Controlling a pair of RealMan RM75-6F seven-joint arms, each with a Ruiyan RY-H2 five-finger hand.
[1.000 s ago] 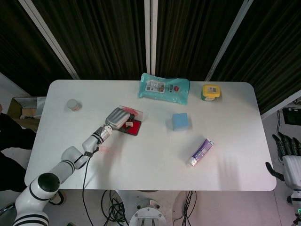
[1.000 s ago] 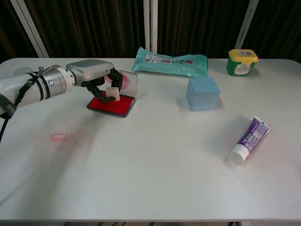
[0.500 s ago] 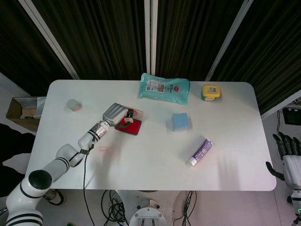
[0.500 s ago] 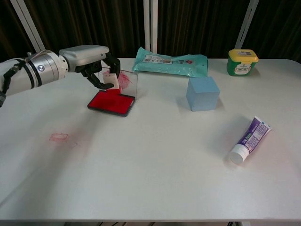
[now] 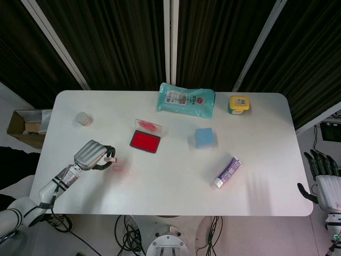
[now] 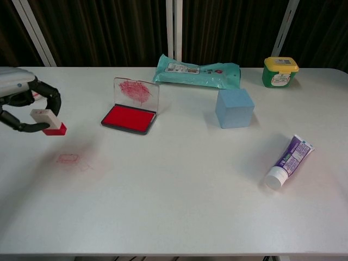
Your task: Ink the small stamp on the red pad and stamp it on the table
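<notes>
Altogether one small stamp (image 6: 48,120) pinched by left hand (image 6: 24,106), one red pad (image 6: 129,118), right hand (image 5: 321,176) fingers apart, empty.

The pad (image 6: 129,119) lies left of the cube (image 6: 234,107), behind the tube (image 6: 288,161).

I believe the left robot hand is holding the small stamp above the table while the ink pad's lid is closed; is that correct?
Not quite: the ink pad is open, its clear lid standing upright behind the red surface, as the chest view shows. The rest holds: the left robot hand holds the small stamp above the table.
</notes>
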